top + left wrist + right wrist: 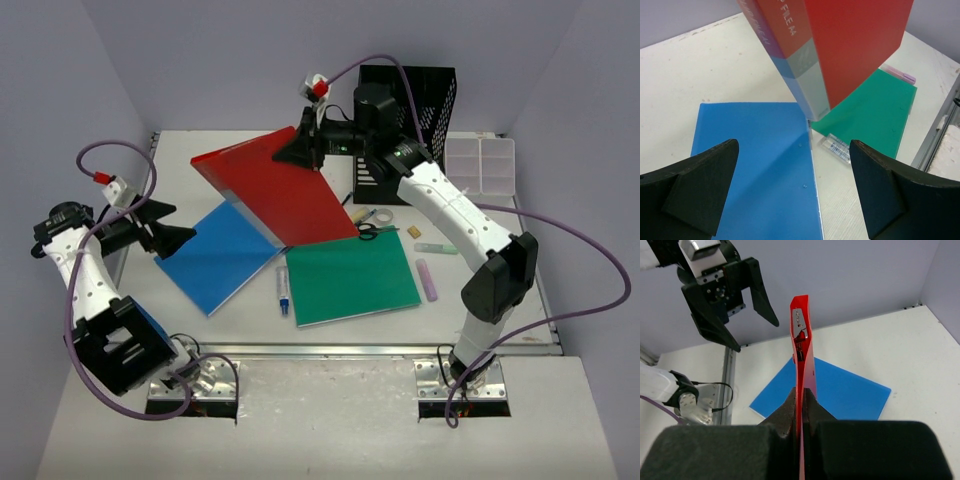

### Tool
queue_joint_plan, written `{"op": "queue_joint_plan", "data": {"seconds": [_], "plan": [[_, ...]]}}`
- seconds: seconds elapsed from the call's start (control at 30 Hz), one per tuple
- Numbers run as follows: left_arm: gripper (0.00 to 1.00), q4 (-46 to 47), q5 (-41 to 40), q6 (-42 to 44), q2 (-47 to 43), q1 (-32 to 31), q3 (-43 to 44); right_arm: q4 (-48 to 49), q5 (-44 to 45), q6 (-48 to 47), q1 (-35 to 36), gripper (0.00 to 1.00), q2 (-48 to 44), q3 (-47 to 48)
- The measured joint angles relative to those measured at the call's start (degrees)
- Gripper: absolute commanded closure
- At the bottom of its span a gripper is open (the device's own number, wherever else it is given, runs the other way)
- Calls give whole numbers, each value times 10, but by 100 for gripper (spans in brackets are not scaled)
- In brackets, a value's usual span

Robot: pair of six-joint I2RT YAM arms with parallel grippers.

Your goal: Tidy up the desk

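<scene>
R gripper (801,395) pinches red folder (285,195) marked "FILE A4"; L gripper (794,150) wide, empty.

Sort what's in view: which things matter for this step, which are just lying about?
In hand: red folder, shut in right tool; file holder, likely its home; blue folder; green folder.
Lying about on the desk: scissors, tape, tube, purple marker, compartment box.

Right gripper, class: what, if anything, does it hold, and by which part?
The right gripper is shut on the red folder, pinching the thin raised edge of its cover. The left gripper is open, holding nothing.
</scene>
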Motion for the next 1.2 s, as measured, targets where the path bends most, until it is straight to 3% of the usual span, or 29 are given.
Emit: {"op": "queue_joint_plan", "data": {"seconds": [0.3,0.7,1.2], "plan": [[5,0,1,9,-65,-79,-24,0,-27,51,-19,100,-49,0],[5,2,1,-27,-90,-92,-23,33,-64,151,-42,100,-103,-35],[9,6,2,-113,-93,-219,65,108,-145,262,-42,100,-150,-135]]}}
